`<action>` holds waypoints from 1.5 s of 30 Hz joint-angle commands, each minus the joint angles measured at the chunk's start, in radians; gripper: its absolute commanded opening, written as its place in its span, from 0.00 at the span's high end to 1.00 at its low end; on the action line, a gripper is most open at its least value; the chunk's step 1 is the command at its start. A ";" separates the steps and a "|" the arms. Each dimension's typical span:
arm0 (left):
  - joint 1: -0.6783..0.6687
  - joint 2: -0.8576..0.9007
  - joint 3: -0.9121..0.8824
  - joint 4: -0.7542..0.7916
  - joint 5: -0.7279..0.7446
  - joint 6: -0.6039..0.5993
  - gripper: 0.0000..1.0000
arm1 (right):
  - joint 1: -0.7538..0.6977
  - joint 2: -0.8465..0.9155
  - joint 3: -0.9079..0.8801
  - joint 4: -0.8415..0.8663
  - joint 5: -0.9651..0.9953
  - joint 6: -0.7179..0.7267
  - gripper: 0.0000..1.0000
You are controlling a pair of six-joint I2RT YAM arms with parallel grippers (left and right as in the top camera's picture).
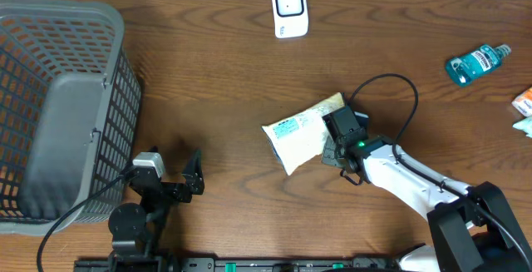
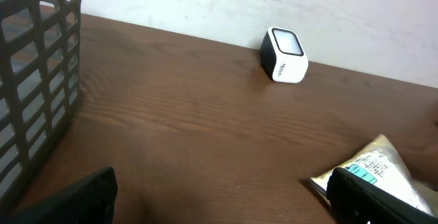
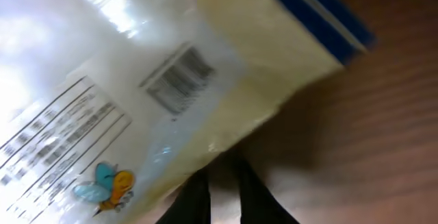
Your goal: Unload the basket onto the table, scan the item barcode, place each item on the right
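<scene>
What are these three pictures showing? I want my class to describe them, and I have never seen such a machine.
It is a robot with two arms at a wooden table, each ending in a two-finger gripper. One picture looks down from above; the other two come from small cameras on the wrists. On the table are a grey basket, a small white scanner, a blue bottle and a pale pouch, whose barcode shows in the right wrist's picture. The left gripper is open and empty. The right gripper is at the pouch's edge, fingers close together; whether it grips cannot be told.
</scene>
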 commanded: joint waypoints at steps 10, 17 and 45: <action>-0.002 -0.006 -0.021 -0.017 0.013 0.010 0.02 | -0.117 0.023 -0.018 0.324 0.148 0.004 0.76; -0.002 -0.006 -0.021 -0.017 0.012 0.010 0.02 | -0.198 -0.006 0.090 0.237 -0.163 0.004 0.76; -0.002 -0.006 -0.021 -0.017 0.013 0.010 0.02 | -0.026 -0.129 0.076 -0.071 -0.341 0.290 0.01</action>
